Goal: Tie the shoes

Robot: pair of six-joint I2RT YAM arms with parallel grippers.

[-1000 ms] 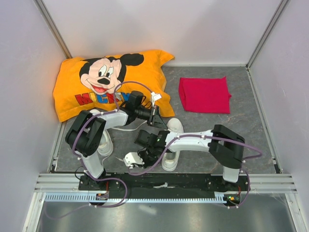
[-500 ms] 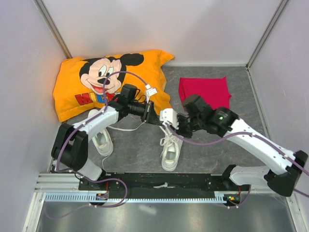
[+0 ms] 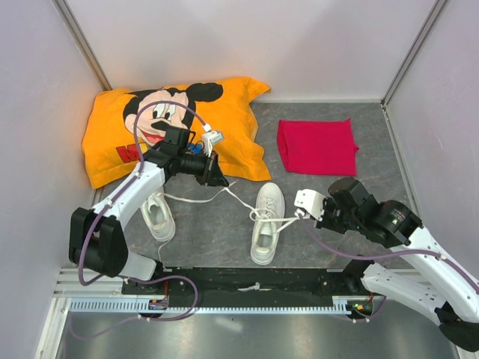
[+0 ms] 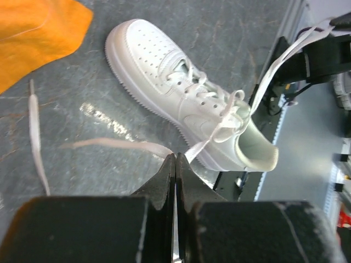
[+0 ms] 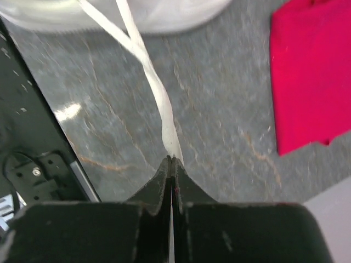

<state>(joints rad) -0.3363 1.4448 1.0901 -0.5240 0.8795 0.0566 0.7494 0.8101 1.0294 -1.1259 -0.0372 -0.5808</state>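
Note:
Two white shoes lie on the grey floor: one (image 3: pixel 157 215) at the left, the other (image 3: pixel 266 221) in the middle. From the middle shoe (image 4: pixel 186 98) a lace (image 4: pixel 214 134) runs up to my left gripper (image 3: pixel 221 182), which is shut on it (image 4: pixel 175 156); the lace's tail (image 4: pixel 109 144) trails off to the left. The shoe's second lace (image 5: pixel 153 82) stretches right to my right gripper (image 3: pixel 300 215), which is shut on it (image 5: pixel 172 159). The two laces cross over the shoe's tongue.
An orange Mickey Mouse pillow (image 3: pixel 172 123) lies at the back left, just behind the left gripper. A folded red cloth (image 3: pixel 316 146) sits at the back right. Pale walls close in three sides, and a black base rail (image 3: pixel 254 280) runs along the near edge.
The grippers have drawn apart: the left went left toward the pillow, the right swung right and up. Both laces of the middle shoe now stretch out sideways.

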